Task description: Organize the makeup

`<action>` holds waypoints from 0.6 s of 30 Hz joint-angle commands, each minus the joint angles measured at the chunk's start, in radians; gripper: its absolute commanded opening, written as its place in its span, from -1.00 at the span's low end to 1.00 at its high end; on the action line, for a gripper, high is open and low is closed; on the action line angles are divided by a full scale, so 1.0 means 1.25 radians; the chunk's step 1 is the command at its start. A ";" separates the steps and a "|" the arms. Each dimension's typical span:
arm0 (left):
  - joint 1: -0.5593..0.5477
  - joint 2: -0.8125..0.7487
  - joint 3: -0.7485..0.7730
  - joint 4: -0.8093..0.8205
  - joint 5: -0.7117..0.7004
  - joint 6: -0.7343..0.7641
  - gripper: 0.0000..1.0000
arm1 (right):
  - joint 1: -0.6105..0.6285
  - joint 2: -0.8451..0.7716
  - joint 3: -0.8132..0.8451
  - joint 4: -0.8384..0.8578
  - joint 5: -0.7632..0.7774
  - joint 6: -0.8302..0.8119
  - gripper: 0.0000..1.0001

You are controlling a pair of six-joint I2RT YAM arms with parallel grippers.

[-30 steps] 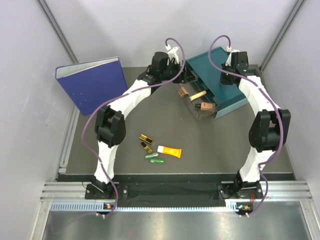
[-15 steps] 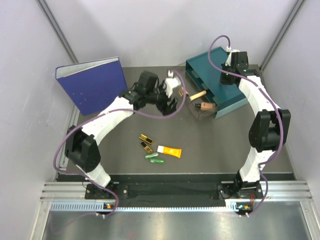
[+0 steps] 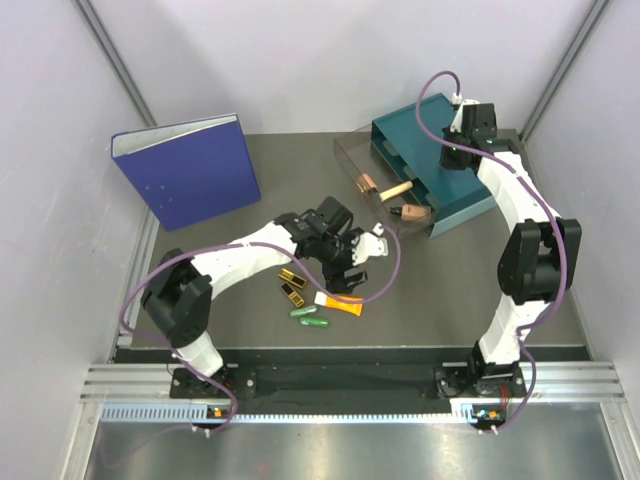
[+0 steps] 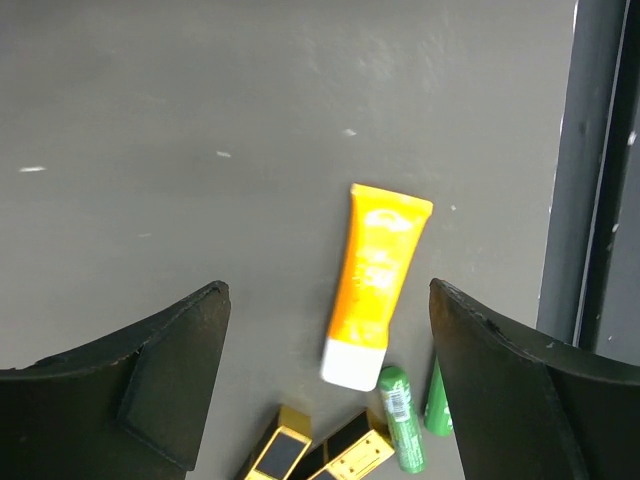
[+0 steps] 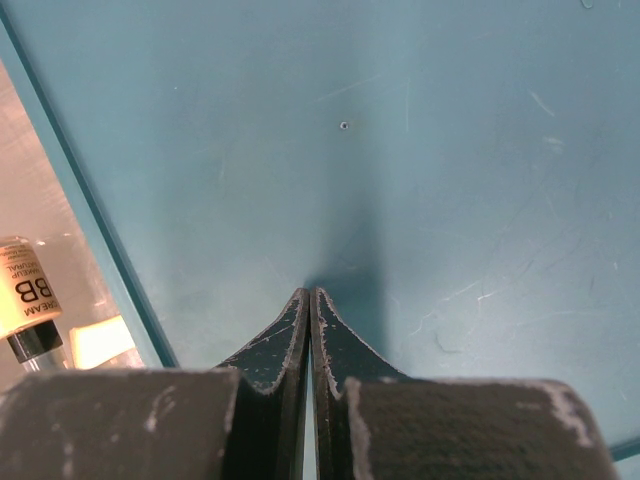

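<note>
The loose makeup lies at the table's front middle. It is two gold-and-black cases (image 3: 291, 277) (image 4: 275, 455), two green capsules (image 3: 310, 317) (image 4: 400, 420) and a yellow-orange white-capped tube (image 3: 345, 303) (image 4: 378, 270). My left gripper (image 3: 348, 272) (image 4: 328, 290) hovers open just above this cluster, with the tube lying between its fingers, untouched. Two beige dark-capped bottles (image 3: 398, 189) (image 5: 25, 295) lie in the clear pulled-out drawer (image 3: 350, 150). My right gripper (image 3: 462, 150) (image 5: 310, 292) is shut, its tips pressed on top of the teal drawer box (image 3: 450, 195) (image 5: 420, 150).
A large blue binder (image 3: 185, 170) stands at the back left. The teal box with its drawer takes up the back right. A dark rail (image 4: 590, 170) runs along the table's near edge, close to the capsules.
My left arm swung away from the drawer and came down toward the front, over the loose makeup, with its jaws spreading wider. The right arm stayed still.
</note>
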 commanded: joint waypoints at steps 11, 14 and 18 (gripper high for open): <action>-0.053 0.137 -0.059 -0.022 -0.151 0.006 0.58 | 0.005 0.021 -0.039 -0.088 -0.019 -0.012 -1.00; -0.054 0.159 -0.063 -0.008 -0.170 -0.002 0.47 | 0.005 0.022 -0.036 -0.089 -0.022 -0.011 -1.00; -0.057 0.202 -0.042 -0.018 -0.191 -0.008 0.12 | 0.004 0.023 -0.033 -0.089 -0.023 -0.011 -1.00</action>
